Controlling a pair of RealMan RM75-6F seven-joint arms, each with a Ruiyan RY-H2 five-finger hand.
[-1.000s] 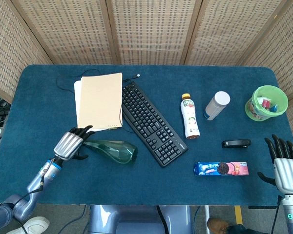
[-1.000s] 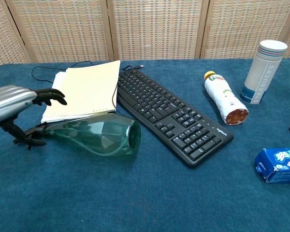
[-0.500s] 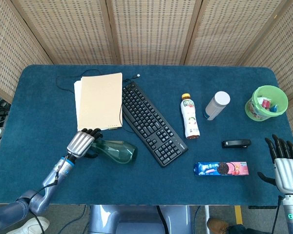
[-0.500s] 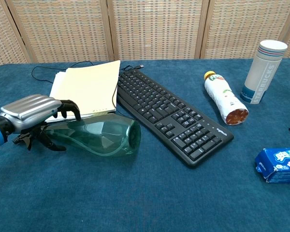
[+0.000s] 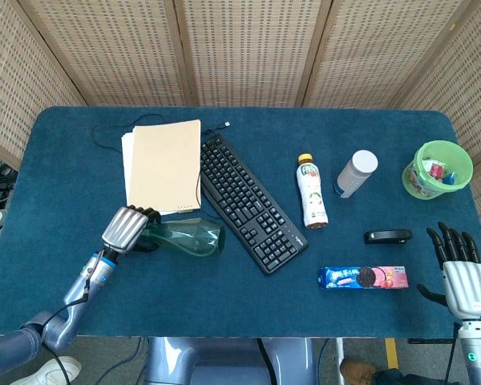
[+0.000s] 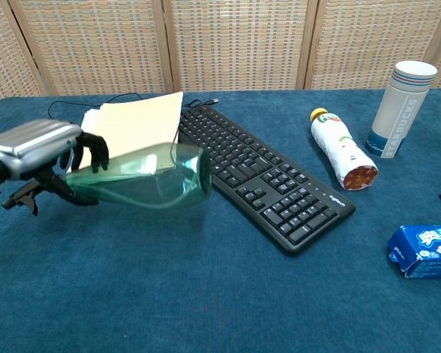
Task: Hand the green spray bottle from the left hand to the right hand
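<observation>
- The left robot hand (image 6: 40, 151) grips the narrow end of the transparent green plastic spray bottle (image 6: 143, 179), with its dark fingers (image 6: 95, 153) wrapped over the top of it.
- The bottle lies almost horizontal in the hand, with its wide base pointing to the right, and in the chest view it is raised above the blue cloth-covered desk (image 6: 206, 294).
- In the head view the same bottle (image 5: 184, 238) is at the near left of the desk, just near of the stack of cream paper sheets (image 5: 163, 164) and just left of the black computer keyboard (image 5: 251, 202).
- The right robot hand (image 5: 463, 273) is at the near right edge of the desk, well apart from the bottle; its fingers are straight and spread and it holds nothing.
- A white drink bottle with an orange cap (image 5: 311, 192) lies on its side to the right of the keyboard.
- A white cylindrical tumbler with a striped lid (image 6: 402, 98) stands just right of this drink bottle.
- A green round plastic tub (image 5: 438, 168) with small things inside is at the far right.
- A small black stapler (image 5: 387, 236) lies near of the tumbler, and a blue packet of biscuits (image 5: 363, 277) lies near of the stapler.
</observation>
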